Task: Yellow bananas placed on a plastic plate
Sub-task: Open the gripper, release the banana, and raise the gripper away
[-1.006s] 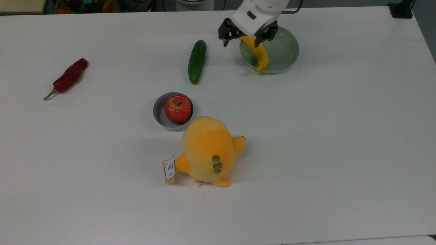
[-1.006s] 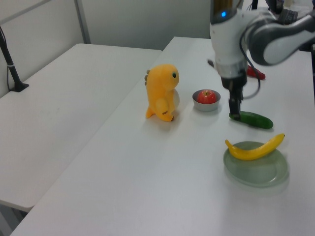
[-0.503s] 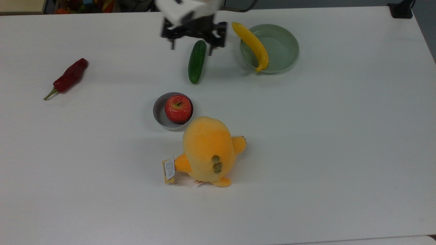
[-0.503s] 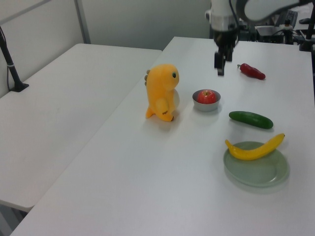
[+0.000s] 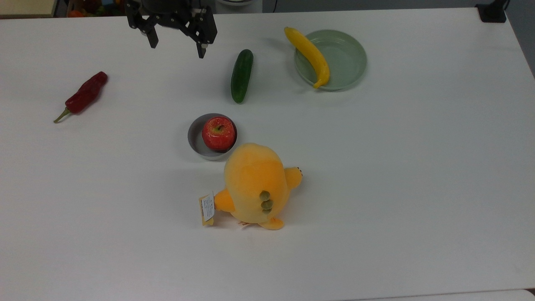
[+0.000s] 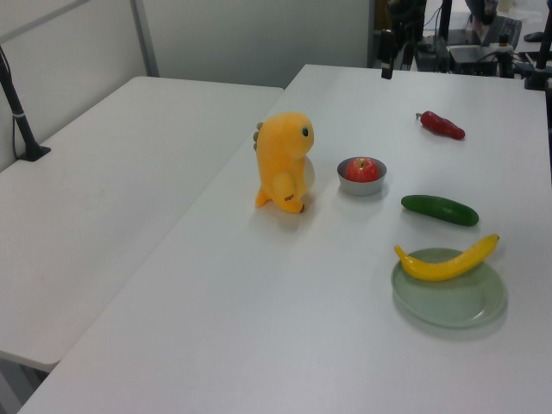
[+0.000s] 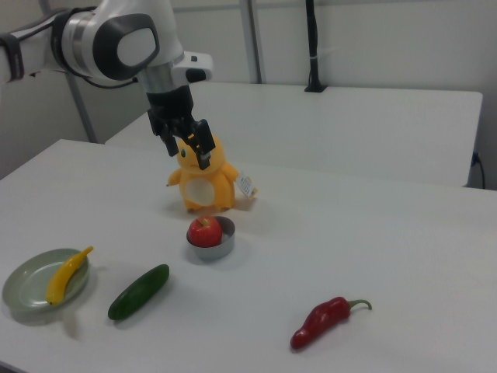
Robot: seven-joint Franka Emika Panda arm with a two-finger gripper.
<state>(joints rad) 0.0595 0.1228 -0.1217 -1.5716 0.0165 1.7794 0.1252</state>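
My hand is hanging empty, fingers spread, above the worktop. The right view is showing my arm; the top view is cutting it off. The banana is lying across the plate, one tip overhanging the rim. The apple is sitting in the grey bowl, between the cucumber and the plush toy.

The banana looks smooth and kinda waxy, the plate has a soft plastic sheen. Cucumber and apple are glossy, the chilli too. The stuffed toy is fuzzy cloth with a paper tag. The table is matt white.
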